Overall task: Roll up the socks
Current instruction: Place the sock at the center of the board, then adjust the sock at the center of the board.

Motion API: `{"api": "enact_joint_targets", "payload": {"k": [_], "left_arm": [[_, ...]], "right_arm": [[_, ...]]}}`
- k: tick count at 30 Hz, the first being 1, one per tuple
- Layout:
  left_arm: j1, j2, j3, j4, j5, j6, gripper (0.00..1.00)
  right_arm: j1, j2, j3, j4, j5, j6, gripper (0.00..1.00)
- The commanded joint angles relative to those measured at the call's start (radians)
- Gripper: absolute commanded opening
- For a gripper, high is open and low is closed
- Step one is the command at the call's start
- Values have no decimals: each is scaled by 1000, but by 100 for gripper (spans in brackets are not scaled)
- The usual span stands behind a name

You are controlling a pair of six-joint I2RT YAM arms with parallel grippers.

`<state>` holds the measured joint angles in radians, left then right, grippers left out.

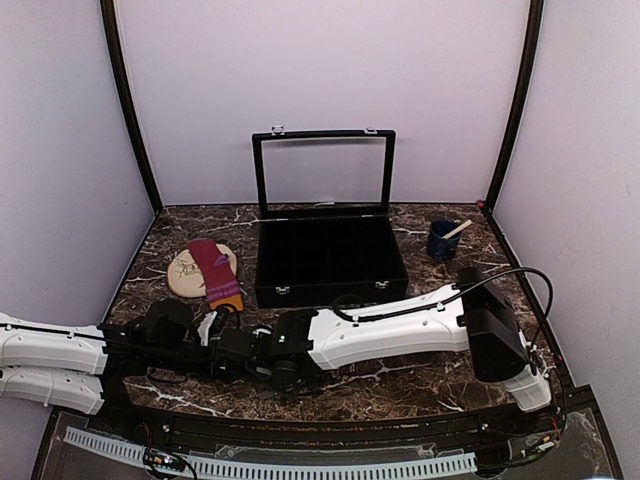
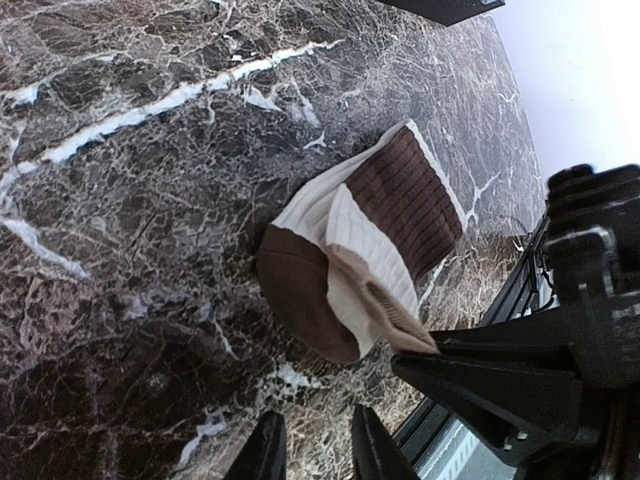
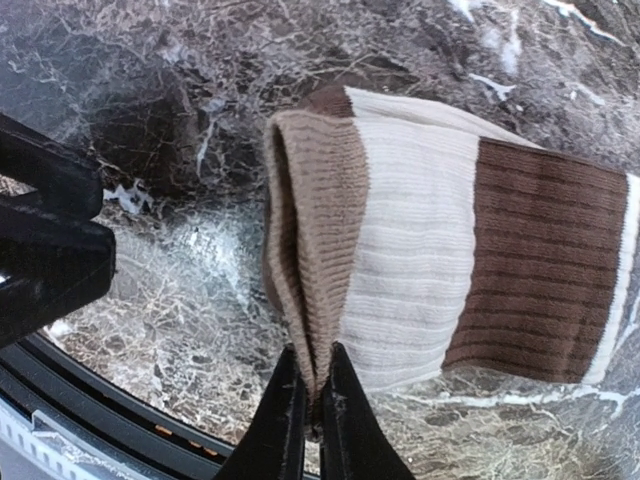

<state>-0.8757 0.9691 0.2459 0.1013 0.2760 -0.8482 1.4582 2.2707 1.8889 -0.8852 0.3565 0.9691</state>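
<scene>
The cream-beige sock with brown patches lies folded on the marble table near its front edge. My right gripper is shut on the sock's tan cuff, pinching the doubled edge between its fingertips. In the left wrist view the right gripper comes in from the right onto that cuff. My left gripper stands open just short of the sock's brown toe, with nothing between its fingers. In the top view both grippers meet at the front left and cover this sock. The maroon-purple sock with an orange end lies further back.
The maroon sock rests across a tan oval mat. A black case with its lid up stands mid-table, and a blue cup with a stick in it to its right. A black rail runs along the table's front edge.
</scene>
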Motion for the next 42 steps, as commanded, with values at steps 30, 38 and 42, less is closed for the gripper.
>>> {"api": "enact_joint_targets", "payload": {"k": [30,38,42], "left_arm": [[4,-70,107,-126,-31,49,33],[0,134,272,-91,73,96,31],[-2,238,313,-44,104,89,26]], "right_arm": [[-20,-282,-252,152,169,33,35],[-63,-455,-549,320,164,77,31],[-82,-487,-641,409,147,73,27]]}}
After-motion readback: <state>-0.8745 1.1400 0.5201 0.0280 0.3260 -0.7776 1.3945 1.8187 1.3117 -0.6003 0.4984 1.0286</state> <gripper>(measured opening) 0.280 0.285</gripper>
